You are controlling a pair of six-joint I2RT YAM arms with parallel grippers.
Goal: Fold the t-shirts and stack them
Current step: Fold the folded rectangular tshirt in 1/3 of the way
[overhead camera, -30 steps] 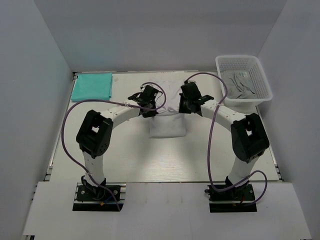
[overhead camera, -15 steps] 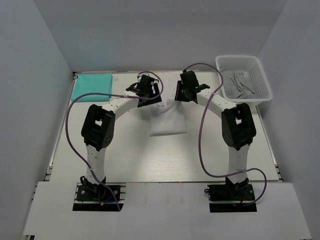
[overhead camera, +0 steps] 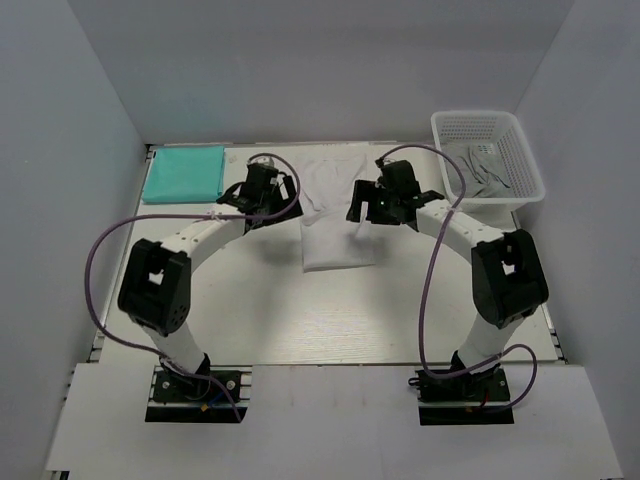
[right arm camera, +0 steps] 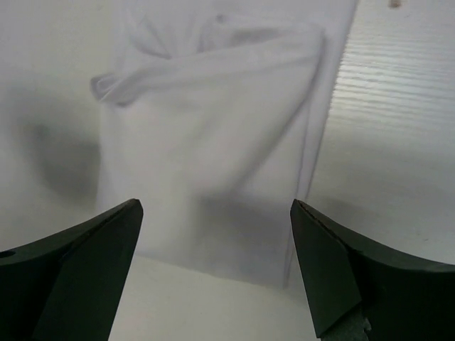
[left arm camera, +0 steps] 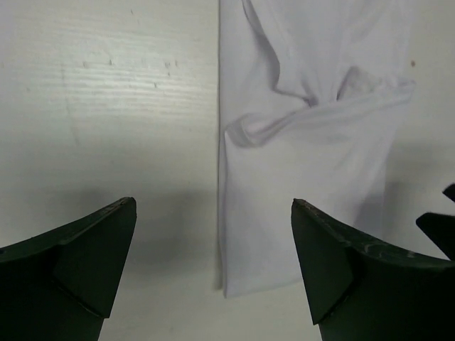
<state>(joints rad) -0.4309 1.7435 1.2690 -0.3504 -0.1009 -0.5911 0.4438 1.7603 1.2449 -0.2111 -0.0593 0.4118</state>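
Left jaws stand wide open and hold nothing, hovering just left of the white t-shirt point(overhead camera: 338, 245); right jaws likewise gape empty just right of it; the shirt lies on the counter point(overhead camera: 300, 320) between them, at the centre of the scene, folded into a narrow strip running far to near. A bunched crease point(left arm camera: 313, 117) crosses the strip about midway, and the cloth far of it looks rumpled; so the fold seems only partly tidy. To do this step well, I judge each side should come down on its own long edge at matching points, pinch only the layers wanted, then lift and lay together so the strip lands square; drawing the crease flat first would likely help. The shirt's left edge point(left arm camera: 219, 177) runs straight; its near end looks neat. The teal t-shirt point(overhead camera: 184, 172) rests folded at the far left corner, well apart, probably the base of the stack. Bare counter lies near of the white shirt and on both sides, good room for a fold toward the near side; the white mesh basket point(overhead camera: 470, 114) sits at the far right corner, not far from the right jaws; purple cables point(overhead camera: 421, 300) loop beside each arm and could snag on a wide sweep.
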